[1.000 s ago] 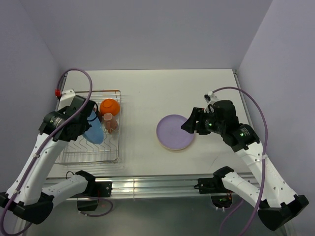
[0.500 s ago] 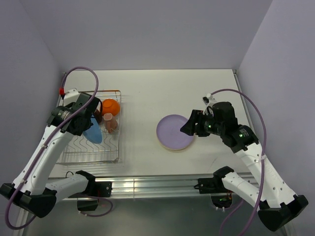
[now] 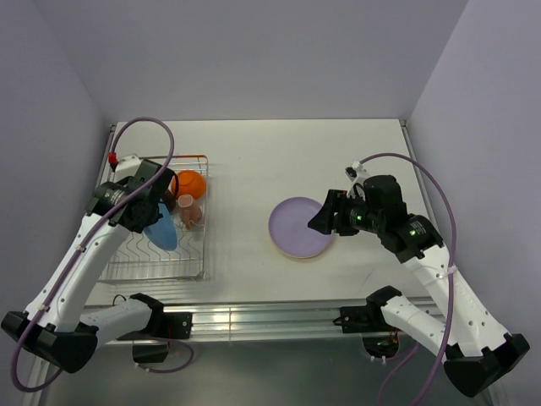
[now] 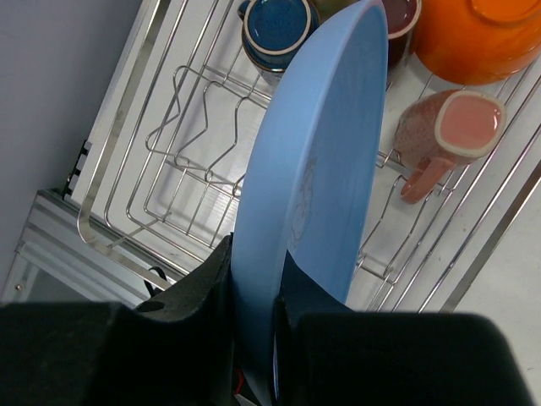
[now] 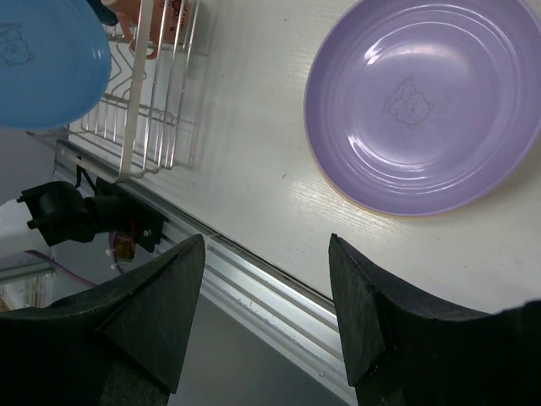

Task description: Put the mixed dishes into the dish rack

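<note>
Tabletop, pale and wide, carries everything. On its left side sits the dish rack, a rectangular silver wire frame with a wavy floor and raised sides; the near half of its floor is bare wire.

Next in size come two plates. The lilac plate lies flat on the table, right of centre and well apart from the rack, with a small bear print in its well. The right gripper hovers at that plate's right edge. Its wrist view shows the jaws spread wide with nothing between them, and the plate lies just ahead of the fingertips.

The blue plate stands on edge over the rack, tilted a little, and the left gripper is clamped on its rim, one finger on each face. From above, this plate sits inside the rack's outline, left of the mugs. Whether its rim touches the wires I cannot tell.

An orange bowl rests in the rack's far right corner. Just nearer is a pinkish-orange mug, lying tilted with its handle towards the rack's near side. A dark blue mug and a dark brown mug stand at the far end, just past the blue plate's far rim.
</note>
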